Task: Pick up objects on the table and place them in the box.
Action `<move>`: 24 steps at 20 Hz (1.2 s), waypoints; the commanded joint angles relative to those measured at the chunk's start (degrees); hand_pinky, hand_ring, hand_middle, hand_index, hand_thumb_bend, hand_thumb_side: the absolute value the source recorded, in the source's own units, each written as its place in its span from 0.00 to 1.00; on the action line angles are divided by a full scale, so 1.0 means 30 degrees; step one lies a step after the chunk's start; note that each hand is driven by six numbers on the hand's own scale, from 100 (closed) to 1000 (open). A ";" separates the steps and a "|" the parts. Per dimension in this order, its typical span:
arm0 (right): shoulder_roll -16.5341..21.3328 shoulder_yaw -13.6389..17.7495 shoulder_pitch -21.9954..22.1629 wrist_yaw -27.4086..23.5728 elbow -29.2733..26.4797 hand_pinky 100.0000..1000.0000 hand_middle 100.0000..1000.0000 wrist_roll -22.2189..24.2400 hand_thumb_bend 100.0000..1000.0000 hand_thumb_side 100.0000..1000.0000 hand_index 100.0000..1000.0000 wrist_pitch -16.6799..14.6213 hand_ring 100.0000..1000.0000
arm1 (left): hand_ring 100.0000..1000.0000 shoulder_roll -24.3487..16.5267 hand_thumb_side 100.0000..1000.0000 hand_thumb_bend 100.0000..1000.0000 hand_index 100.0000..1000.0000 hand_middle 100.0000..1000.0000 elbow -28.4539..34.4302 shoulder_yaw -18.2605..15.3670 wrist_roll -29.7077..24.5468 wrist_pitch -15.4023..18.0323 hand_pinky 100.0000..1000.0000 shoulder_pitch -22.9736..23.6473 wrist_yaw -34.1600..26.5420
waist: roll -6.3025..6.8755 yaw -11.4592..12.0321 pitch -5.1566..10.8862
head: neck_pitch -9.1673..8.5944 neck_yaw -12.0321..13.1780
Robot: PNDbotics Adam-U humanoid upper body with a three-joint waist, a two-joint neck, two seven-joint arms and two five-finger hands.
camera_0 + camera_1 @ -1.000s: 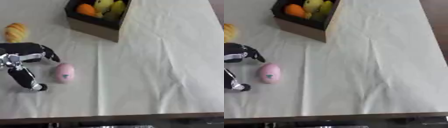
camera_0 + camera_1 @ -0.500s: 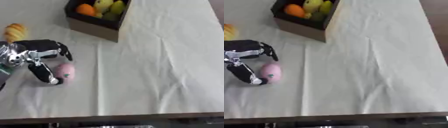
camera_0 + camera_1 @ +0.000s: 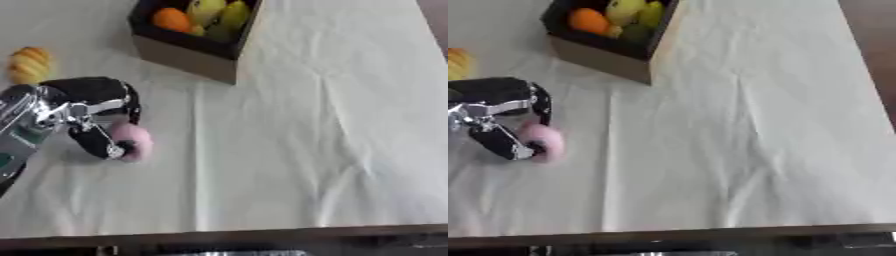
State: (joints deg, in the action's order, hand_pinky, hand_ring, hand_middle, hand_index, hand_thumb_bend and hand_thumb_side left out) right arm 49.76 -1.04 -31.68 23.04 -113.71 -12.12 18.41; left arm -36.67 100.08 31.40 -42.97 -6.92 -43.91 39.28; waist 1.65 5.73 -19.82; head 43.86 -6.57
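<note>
A pink rounded object (image 3: 133, 141) lies on the white cloth at the left. My left hand (image 3: 86, 97) is over it, black fingers (image 3: 131, 104) curled down on its far side and the thumb (image 3: 94, 142) pressed against its near left side. A dark open box (image 3: 188, 56) stands at the back, holding an orange fruit (image 3: 171, 19) and yellow and green fruits (image 3: 220, 11). A yellow-orange ridged object (image 3: 28, 64) lies at the far left, behind the hand. My right hand is not in view.
The white cloth (image 3: 324, 125) covers the table, creased, with open room to the right of the hand and the box. The table's front edge (image 3: 262, 234) runs along the bottom of the view.
My left hand has moved right onto the pink object, and its fingers and thumb have closed round it. The pink object has barely shifted.
</note>
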 commanded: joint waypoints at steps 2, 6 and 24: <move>0.0612 0.0396 -0.0100 0.0016 -0.0293 0.80 0.63 -0.0186 0.00 0.55 0.76 0.0002 0.68 | 0.67 -0.1400 0.00 0.18 0.49 0.58 0.3806 -0.2302 -0.0100 -0.0170 0.63 -0.1082 -0.0998 | 0.0137 0.0176 0.0533 | 0.0084 -0.0242; 0.0697 0.0470 -0.0153 0.0063 -0.0293 0.80 0.63 -0.0261 0.00 0.53 0.76 -0.0030 0.69 | 0.67 -0.1087 0.00 0.16 0.50 0.59 0.4639 -0.4256 0.0365 -0.1121 0.65 -0.3201 -0.0994 | 0.0068 0.0381 0.0651 | 0.0084 -0.0327; 0.0311 0.0278 -0.0771 -0.0078 -0.0293 0.80 0.63 -0.0085 0.00 0.55 0.76 -0.0157 0.68 | 0.74 0.7584 0.00 0.26 0.69 0.68 -1.3187 -0.5463 0.4945 0.1217 0.69 -0.9800 0.7568 | -0.0274 -0.0124 0.0165 | -0.0273 0.0866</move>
State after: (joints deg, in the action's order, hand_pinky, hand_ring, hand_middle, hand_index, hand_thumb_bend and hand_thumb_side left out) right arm 49.65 -0.73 -33.18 23.03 -113.72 -12.41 18.12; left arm -14.14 62.10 16.05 -29.57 -3.61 -71.64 60.55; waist 1.62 5.38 -19.87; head 43.70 -4.28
